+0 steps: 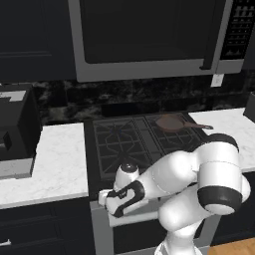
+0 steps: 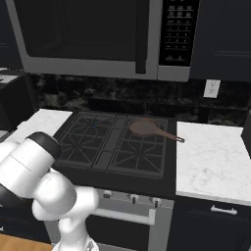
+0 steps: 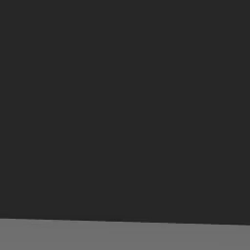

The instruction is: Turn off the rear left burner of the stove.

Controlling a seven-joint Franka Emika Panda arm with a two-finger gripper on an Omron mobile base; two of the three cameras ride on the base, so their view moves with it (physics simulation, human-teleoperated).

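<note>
Since the arm is folded low at the stove [image 1: 99, 149] front's left end, I'd guess it's reaching for the knob of the rear left burner [image 1: 115, 131]; can't tell if the gripper [image 1: 103, 197] fingers are apart, so next is probably getting a grip and twisting.

base views flank stove [image 1: 134, 139], hand view dark

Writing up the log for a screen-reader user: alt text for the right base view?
A black four-burner stove sits between white marble counters, with a brown frying pan on its rear right grate. A steel-trimmed microwave hangs above, and the robot's white arm curls at lower left, by the stove's front.
</note>
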